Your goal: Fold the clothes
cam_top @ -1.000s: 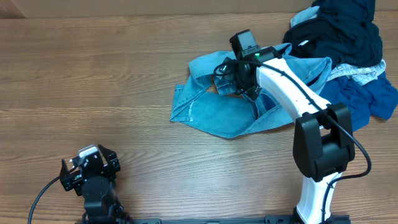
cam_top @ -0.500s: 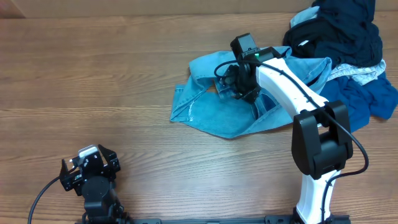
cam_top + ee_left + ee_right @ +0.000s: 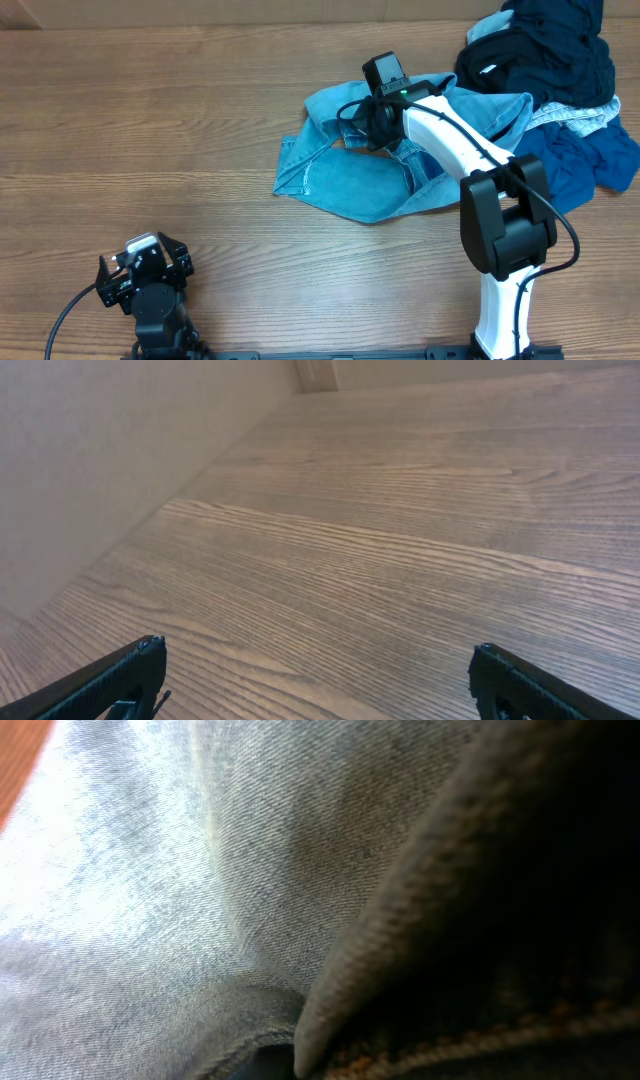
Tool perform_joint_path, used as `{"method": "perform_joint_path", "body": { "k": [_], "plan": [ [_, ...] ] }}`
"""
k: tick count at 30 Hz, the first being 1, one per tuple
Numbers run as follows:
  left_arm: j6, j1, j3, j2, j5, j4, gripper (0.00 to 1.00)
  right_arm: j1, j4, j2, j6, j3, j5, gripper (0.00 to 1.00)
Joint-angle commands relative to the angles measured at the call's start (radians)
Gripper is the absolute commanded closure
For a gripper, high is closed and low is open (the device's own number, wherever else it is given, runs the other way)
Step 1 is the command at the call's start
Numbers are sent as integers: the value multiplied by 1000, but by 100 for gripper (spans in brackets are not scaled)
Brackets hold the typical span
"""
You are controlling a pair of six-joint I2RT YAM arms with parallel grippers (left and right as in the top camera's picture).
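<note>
A light blue denim garment lies crumpled on the wooden table, right of centre. My right gripper is down on its upper middle part, shut on a fold of the denim. Denim fills the right wrist view, with a thick seamed edge pressed close to the lens; the fingers themselves are hidden. My left gripper rests at the near left of the table, far from the clothes. It is open, with only bare wood between its fingers.
A heap of other clothes sits at the far right corner: a dark navy piece, a pale patterned piece and a blue piece. A wall borders the table in the left wrist view.
My right gripper has gone from open to shut on the denim and shifted slightly toward the far left. The left arm has not moved.
</note>
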Motion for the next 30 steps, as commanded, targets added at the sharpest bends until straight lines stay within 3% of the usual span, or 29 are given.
{"method": "perform_joint_path", "body": {
  "k": [1, 9, 13, 24, 30],
  "plan": [
    [-6, 0, -1, -1, 7, -5, 0, -21, -54, -9, -53, 100, -8, 96],
    [-6, 0, -1, -1, 7, -5, 0, -39, -306, -26, -416, 660, -52, 96],
    [-6, 0, -1, -1, 7, -5, 0, -16, -367, -26, -534, 854, -87, 96],
    [-6, 0, -1, -1, 7, -5, 0, -109, -780, -34, -687, 1194, -29, 96],
    [-6, 0, -1, -1, 7, -5, 0, -159, -868, -74, -832, 1302, -82, 96]
  ]
}}
